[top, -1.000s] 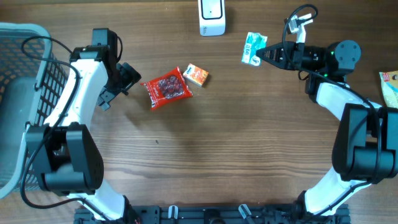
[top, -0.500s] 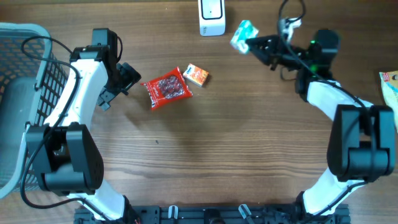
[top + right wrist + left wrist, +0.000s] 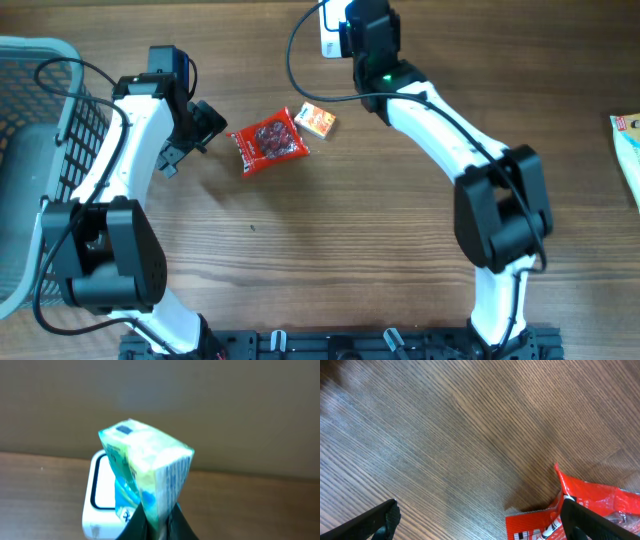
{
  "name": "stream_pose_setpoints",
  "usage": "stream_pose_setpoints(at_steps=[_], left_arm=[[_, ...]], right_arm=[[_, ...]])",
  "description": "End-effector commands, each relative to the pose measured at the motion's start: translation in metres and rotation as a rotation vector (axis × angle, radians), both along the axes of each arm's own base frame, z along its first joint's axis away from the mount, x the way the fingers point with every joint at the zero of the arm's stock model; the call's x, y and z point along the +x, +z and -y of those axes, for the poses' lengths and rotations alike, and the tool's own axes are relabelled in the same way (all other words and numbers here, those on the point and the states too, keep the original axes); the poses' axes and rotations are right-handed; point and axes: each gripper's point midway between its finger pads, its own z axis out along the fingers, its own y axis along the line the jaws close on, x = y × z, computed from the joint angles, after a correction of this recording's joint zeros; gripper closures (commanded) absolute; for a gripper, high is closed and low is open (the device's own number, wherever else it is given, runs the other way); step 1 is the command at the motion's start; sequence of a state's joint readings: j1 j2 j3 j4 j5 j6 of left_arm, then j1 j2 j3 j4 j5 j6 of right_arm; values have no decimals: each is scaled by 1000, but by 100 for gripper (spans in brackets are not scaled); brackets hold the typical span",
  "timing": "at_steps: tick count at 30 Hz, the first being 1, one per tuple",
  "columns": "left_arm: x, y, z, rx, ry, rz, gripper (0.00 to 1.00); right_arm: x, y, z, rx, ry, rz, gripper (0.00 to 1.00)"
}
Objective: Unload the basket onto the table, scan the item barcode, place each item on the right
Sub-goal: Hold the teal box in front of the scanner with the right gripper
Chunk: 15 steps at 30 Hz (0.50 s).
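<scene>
While the right hand pinches one green packet by one scanner, the left hand gapes.

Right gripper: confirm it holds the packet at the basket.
Not the basket. The right gripper holds the packet at the scanner; the right wrist view shows the scanner just behind the packet.
</scene>
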<state>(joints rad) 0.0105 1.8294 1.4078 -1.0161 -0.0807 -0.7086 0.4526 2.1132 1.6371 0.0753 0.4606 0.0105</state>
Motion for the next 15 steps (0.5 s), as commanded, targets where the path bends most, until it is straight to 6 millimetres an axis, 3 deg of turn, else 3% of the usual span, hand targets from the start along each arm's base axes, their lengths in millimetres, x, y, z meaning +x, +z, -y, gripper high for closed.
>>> stream_pose_setpoints(at_steps=[1, 5, 9, 15], left_arm=[[-2, -4, -3, 5, 15, -13, 0], [-2, -4, -3, 5, 15, -13, 0], [-2, -4, -3, 5, 15, -13, 0], [-2, -4, -3, 5, 15, -13, 0]], right_arm=[[15, -6, -21, -214, 149, 74, 95], [26, -18, -35, -561, 290, 146, 95], [29, -55, -37, -973, 427, 104, 95], [30, -51, -42, -912, 421, 138, 95]])
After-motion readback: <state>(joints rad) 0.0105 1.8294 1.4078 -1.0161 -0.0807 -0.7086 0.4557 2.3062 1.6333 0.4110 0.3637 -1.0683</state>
